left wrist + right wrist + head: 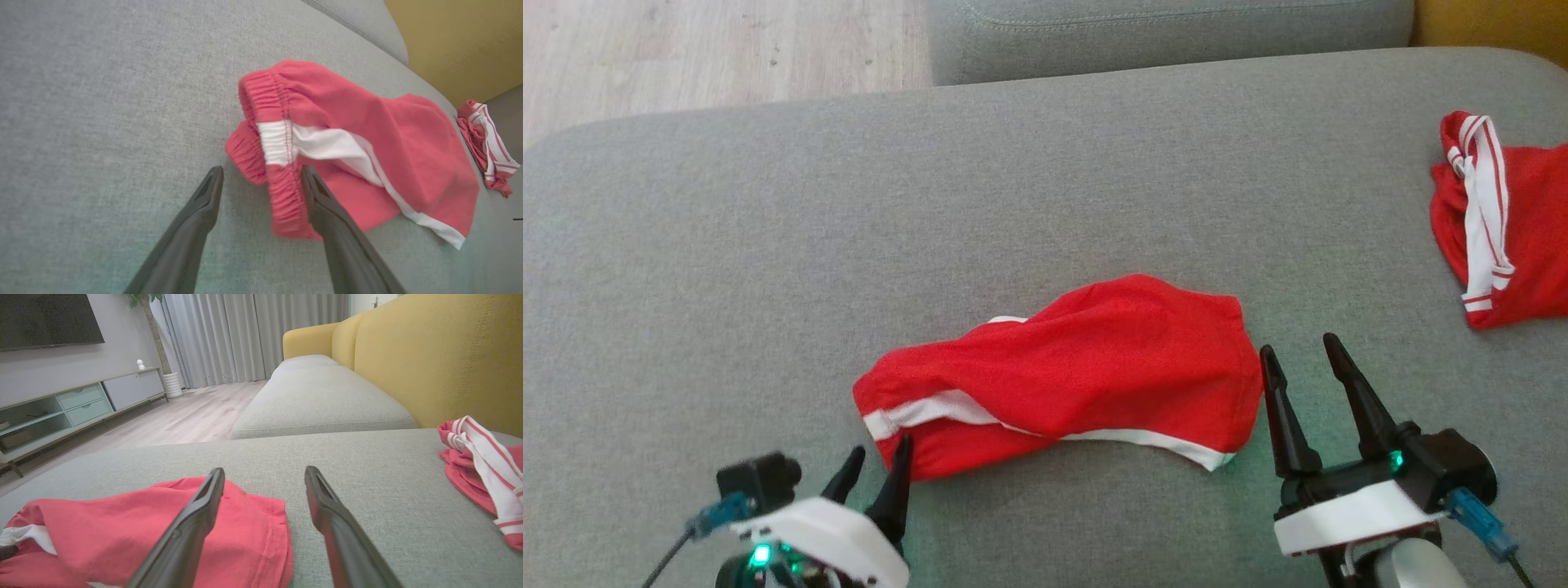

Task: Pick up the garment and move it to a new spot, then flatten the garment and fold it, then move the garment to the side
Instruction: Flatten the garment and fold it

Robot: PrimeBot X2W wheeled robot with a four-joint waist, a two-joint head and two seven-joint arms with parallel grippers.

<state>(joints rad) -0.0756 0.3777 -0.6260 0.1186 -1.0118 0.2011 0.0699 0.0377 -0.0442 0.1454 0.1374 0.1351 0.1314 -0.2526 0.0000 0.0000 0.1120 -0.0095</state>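
Observation:
The garment [1078,367] is a pair of red shorts with a white side stripe, lying crumpled on the grey sofa seat [768,245]. My left gripper [880,447] stands open at the shorts' left end. In the left wrist view the elastic waistband [286,196] lies loose between the spread fingers of that gripper [262,169]. My right gripper [1299,345] is open just off the garment's right hem. Seen from the right wrist, its left finger [192,522] hangs over the red cloth [102,531] and its right finger is over bare cushion.
A second red garment with white striped trim [1527,237] lies bunched at the seat's right edge. Another grey cushion [1168,33] adjoins the far side, with wooden floor [686,49] beyond the far left. A yellow backrest [429,355] rises on the right.

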